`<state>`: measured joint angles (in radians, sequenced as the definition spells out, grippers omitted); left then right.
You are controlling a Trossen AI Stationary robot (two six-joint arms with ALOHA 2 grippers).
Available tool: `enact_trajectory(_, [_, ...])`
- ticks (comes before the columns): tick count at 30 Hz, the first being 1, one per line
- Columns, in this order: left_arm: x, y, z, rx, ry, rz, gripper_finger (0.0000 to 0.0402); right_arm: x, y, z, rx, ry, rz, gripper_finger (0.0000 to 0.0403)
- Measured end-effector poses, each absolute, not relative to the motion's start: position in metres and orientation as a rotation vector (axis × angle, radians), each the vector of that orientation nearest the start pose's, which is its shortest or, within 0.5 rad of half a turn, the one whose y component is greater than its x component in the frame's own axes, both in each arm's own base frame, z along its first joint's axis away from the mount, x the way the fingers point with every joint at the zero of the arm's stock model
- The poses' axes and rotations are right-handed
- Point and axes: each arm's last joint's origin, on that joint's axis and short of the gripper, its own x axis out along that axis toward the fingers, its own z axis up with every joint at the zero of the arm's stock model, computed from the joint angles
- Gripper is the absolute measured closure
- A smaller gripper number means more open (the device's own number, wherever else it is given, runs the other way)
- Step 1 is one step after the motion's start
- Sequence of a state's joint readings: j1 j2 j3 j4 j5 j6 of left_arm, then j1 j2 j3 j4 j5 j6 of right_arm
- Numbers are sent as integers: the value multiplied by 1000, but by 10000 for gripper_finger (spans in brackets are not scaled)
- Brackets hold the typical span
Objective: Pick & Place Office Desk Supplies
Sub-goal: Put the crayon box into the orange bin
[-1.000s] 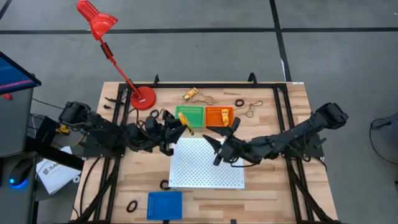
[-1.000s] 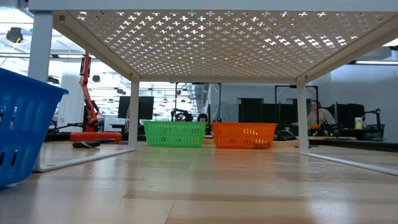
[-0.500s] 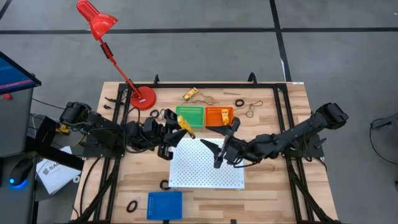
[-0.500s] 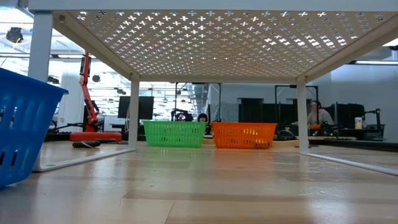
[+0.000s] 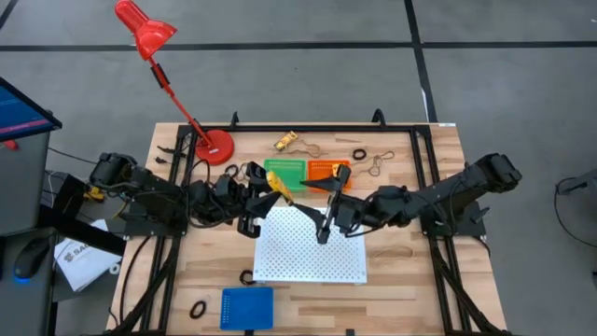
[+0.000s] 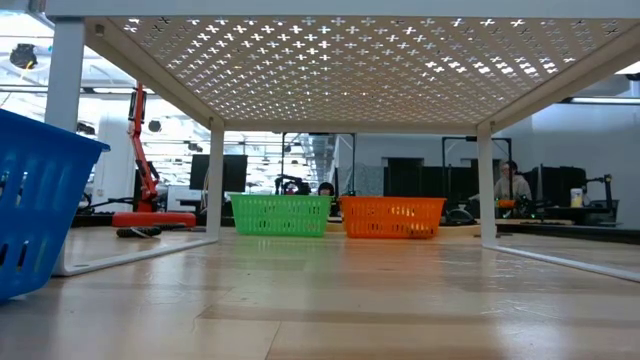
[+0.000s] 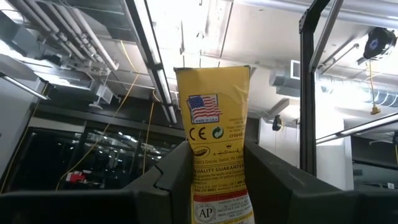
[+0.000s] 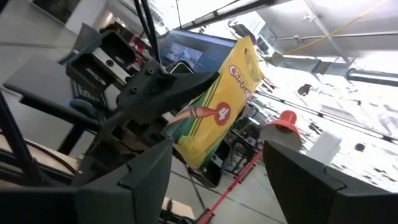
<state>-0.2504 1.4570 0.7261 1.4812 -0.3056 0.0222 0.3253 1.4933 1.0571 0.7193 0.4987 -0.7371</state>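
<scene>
So the left gripper (image 5: 272, 187) has its fingers clamped on a yellow crayon box (image 7: 214, 143), center frame by the green tray (image 5: 285, 173). Light, crushable cardboard, so I'd grip the flat sides gently. Right gripper (image 5: 328, 205) sits beside it, spread wide, empty.

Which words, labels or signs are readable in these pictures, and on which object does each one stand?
"CE": on the yellow crayon box held in the left gripper.
"crayol...": same box, cut off at its edge.
"QUALITY GUARANTEE...": same box, lower down.
"AP": round seal on the same box.
A small flag emblem, no words.
"Cr...": start of the brand on the box in the right wrist view; the rest is blurred.
"4": same face.
Finer print: too small to read.
</scene>
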Motion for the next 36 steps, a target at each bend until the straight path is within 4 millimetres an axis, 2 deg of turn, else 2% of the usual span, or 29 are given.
enact_trajectory(9, [277, -54, 312, -178, -725, 85, 279, 325, 90, 343, -601, -202, -214, 155])
enact_trajectory(16, [283, -52, 326, -192, -763, 65, 279, 325, 90, 344, -599, -204, -216, 155])
enact_trajectory(26, [307, -57, 316, -185, -721, 65, 279, 326, 85, 346, -597, -224, -246, 155])
enact_trajectory(36, [309, -58, 318, -186, -726, 64, 279, 325, 83, 346, -549, -204, -305, 155])
